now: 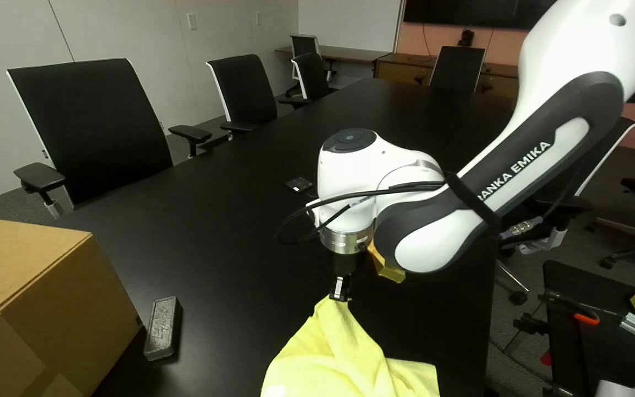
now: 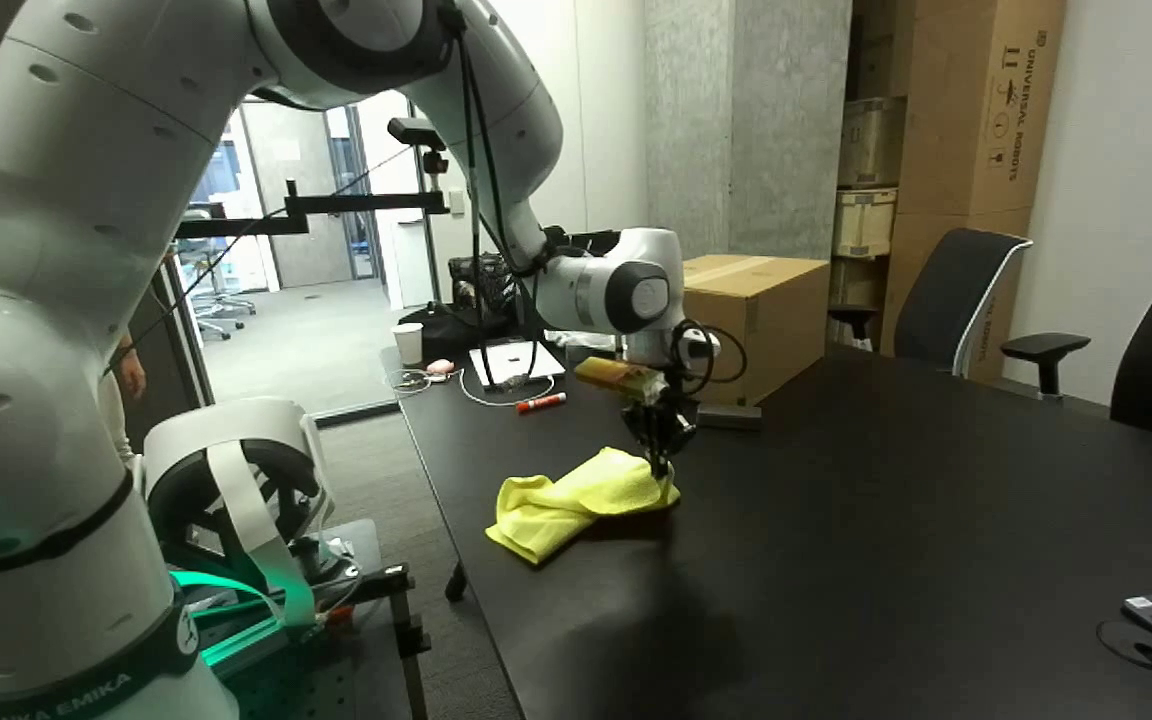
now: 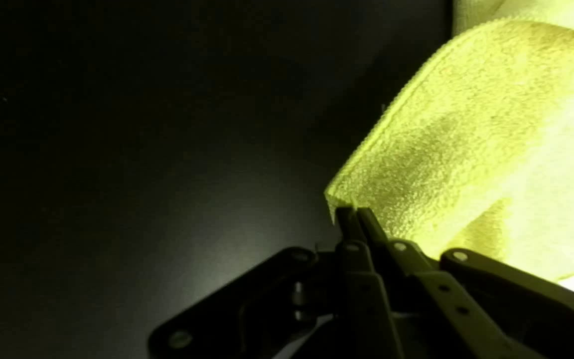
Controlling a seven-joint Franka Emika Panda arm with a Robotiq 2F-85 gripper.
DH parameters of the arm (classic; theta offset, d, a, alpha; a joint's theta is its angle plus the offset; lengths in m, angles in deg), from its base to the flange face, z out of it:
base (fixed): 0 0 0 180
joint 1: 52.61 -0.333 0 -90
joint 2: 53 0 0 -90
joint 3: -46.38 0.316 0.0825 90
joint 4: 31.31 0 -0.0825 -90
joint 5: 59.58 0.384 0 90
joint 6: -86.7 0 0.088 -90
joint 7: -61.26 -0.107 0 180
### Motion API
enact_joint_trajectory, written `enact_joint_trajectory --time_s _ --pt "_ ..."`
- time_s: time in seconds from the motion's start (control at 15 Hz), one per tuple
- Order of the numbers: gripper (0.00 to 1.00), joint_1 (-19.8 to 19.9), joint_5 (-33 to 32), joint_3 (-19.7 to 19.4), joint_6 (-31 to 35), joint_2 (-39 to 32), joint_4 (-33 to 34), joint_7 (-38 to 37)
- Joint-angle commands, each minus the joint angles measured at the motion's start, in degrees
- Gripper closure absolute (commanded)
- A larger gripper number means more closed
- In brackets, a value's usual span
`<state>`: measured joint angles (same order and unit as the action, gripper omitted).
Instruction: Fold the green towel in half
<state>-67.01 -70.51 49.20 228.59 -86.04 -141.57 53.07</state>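
Your end effector [image 3: 357, 213] grips the towel [image 2: 586, 495] near a corner; you seem mid-fold, with laying over and releasing left

In both exterior views the arm [image 2: 526, 120] slopes down to its wrist [image 1: 345, 176], below which the gripper [image 3: 356, 213] points downward (its 2 slim fingers [image 3: 350, 227] almost touching, tips side by side).
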Motion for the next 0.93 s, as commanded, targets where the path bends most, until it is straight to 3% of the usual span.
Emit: enact_joint_trajectory --time_s 0.0,0.47,0.87 --pt "0.97 -1.17 -0.54 2.76 -1.62 3.24 -0.98 4.10" --pt "0.96 -4.55 -0.05 8.43 -6.55 -1.23 6.50 10.40" --pt "0.97 -10.32 -1.93 7.95 -12.12 -7.85 19.08 8.58"
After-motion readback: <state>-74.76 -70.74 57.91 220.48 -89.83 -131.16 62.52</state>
